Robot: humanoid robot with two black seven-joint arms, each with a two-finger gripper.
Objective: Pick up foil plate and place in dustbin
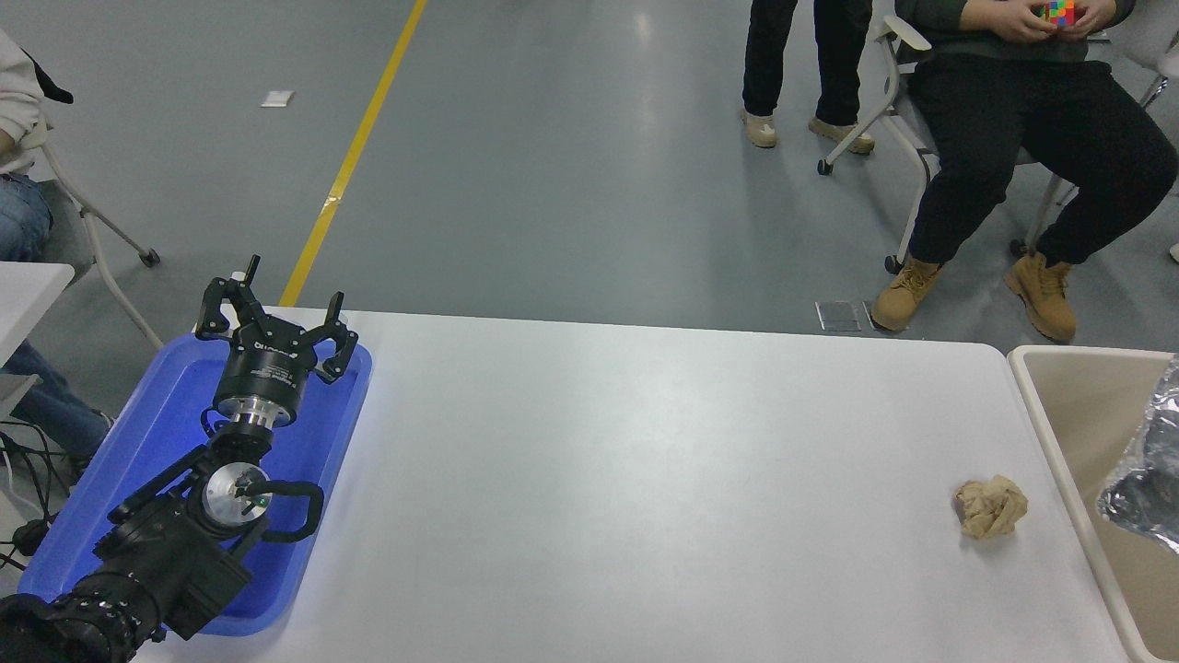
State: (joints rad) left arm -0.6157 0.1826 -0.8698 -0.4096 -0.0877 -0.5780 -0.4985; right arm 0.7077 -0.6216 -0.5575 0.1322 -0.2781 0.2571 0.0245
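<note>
Left gripper (276,322) is sitting parked at lower left over the blue tray (138,451), fingers spread wide, holding nothing. Right arm and its claw aren't showing up anywhere in the head view. Foil plate (1147,470) is hanging over the dustbin (1059,433) at the far right edge, crumpled, partly cut off by the frame, held in the right claw. That's looking like the drop is still to come. Relative to the left claw the plate is well apart, clear across the white table (645,442) to the right; right arm's side is the nearer one. Long axis looks like it's running roughly top to bottom in frame, but too much is cropped to be sure. Tan paper wad (991,506) is sitting on the table just beside the bin wall, untouched. People are sitting and standing beyond the far edge, not reaching in.
</note>
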